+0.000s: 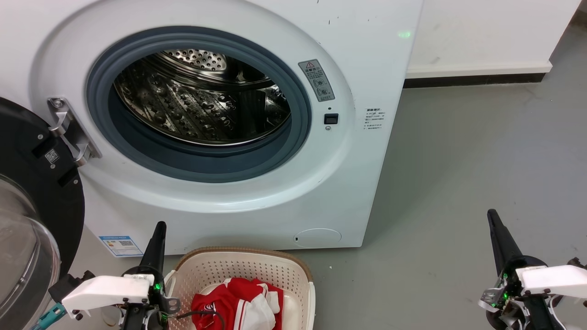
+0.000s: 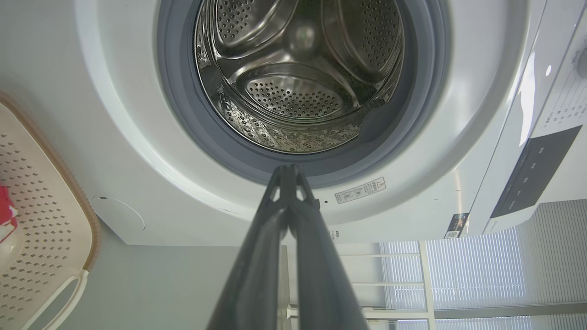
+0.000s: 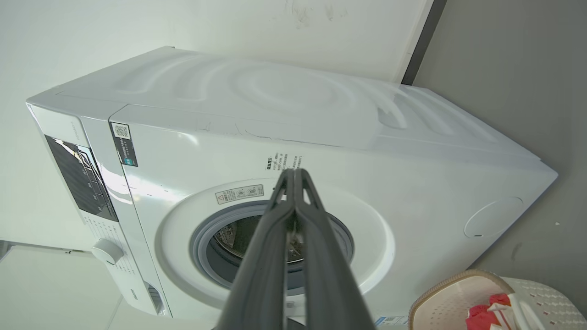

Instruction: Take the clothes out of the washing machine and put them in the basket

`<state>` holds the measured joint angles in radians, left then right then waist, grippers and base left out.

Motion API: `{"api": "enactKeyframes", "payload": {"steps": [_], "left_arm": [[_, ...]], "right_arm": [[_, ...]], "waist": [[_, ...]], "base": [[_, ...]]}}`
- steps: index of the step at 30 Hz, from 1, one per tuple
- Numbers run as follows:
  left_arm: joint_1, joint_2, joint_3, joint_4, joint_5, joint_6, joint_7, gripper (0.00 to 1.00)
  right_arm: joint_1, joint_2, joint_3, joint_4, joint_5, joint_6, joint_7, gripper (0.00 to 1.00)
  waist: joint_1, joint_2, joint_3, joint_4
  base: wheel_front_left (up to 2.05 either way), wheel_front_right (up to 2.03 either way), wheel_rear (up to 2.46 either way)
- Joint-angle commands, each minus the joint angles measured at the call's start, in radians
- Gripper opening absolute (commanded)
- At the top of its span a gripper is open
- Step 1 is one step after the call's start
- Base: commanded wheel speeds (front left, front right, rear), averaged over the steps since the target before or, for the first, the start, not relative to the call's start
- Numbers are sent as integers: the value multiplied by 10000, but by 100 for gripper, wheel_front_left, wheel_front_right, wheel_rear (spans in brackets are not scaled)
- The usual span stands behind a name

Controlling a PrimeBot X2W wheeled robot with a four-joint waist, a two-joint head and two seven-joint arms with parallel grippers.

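The white washing machine [image 1: 238, 197] stands with its black-framed door [image 1: 32, 183] swung open to the left. Its steel drum [image 1: 202, 105] shows bare metal, also plain in the left wrist view [image 2: 293, 91]. Red and white clothes [image 1: 238, 302] lie in the cream basket [image 1: 247, 266] on the floor in front of the machine. My left gripper [image 1: 160, 225] is shut and holds nothing, low beside the basket's left rim. My right gripper [image 1: 491, 213] is shut with nothing in it, over the floor far to the right. In the wrist views both pairs of fingers [image 2: 289, 172] [image 3: 294, 173] meet at the tips.
Grey floor [image 1: 458, 160] stretches to the right of the machine up to a white wall with a dark skirting [image 1: 477, 79]. The open door's glass bowl [image 1: 23, 256] bulges close to my left arm. The basket [image 3: 458, 298] with the red clothes [image 3: 481, 314] also shows at the right wrist view's lower right.
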<state>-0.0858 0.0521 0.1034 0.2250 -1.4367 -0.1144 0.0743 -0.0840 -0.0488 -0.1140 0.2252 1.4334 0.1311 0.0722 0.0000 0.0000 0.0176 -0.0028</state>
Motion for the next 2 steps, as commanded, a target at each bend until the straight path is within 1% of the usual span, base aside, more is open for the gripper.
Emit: {"api": "enactKeyframes", "payload": {"steps": [1, 2], "left_arm": [[-148, -10, 44, 16, -256, -62, 78, 0], [-156, -11, 48, 28, -341, -72, 97, 0]], "right_arm": [[-229, -22, 7, 11, 274, -4, 92, 0], [-238, -22, 8, 24, 357, -5, 95, 0]], "waist": [[0, 0, -12, 2], [0, 0, -19, 4]], "base": [[0, 0, 0], [0, 0, 0]]}}
